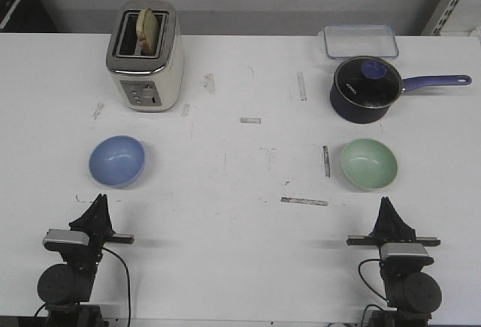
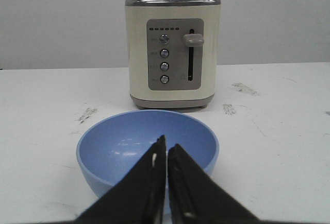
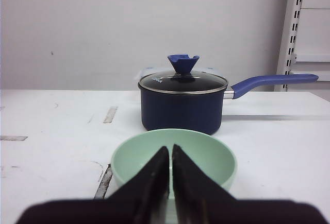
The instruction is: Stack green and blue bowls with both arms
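The blue bowl [image 1: 117, 161] sits upright on the white table at the left; it also shows in the left wrist view [image 2: 129, 144]. The green bowl [image 1: 368, 164] sits upright at the right, also in the right wrist view [image 3: 206, 154]. My left gripper [image 1: 101, 201] is shut and empty, just short of the blue bowl's near rim [image 2: 166, 144]. My right gripper [image 1: 385, 203] is shut and empty, just short of the green bowl's near rim [image 3: 170, 151]. The bowls are far apart.
A cream toaster [image 1: 145, 56] with bread in it stands behind the blue bowl. A navy saucepan [image 1: 366, 89] with glass lid and handle pointing right stands behind the green bowl. A clear lidded box [image 1: 361, 40] lies at the back right. Tape marks dot the table.
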Tool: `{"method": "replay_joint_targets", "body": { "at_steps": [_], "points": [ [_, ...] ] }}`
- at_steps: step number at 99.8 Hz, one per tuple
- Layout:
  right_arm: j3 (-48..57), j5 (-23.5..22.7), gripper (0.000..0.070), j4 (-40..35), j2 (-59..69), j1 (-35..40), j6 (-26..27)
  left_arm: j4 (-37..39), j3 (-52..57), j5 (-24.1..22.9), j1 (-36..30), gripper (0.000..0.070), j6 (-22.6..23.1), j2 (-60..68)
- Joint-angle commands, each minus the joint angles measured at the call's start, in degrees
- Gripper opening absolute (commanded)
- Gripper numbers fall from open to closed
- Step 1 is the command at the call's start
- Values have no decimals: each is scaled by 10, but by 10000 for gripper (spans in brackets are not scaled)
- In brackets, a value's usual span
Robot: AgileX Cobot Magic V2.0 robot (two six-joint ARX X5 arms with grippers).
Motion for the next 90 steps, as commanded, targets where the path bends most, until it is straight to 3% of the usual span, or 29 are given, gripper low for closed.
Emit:
{"method": "replay_joint_targets", "body": {
  "at_steps": [1, 51, 90],
  "points": [
    [-1, 0, 6, 5, 0, 0, 8, 9, -13, 0, 0, 1, 1, -1],
    [1, 0, 6, 3, 0, 0, 5, 9, -13, -1, 0, 1, 1, -1],
    [80, 18, 6, -119, 19, 0, -11, 9, -13, -1, 0, 1, 1, -1]
  ]
}}
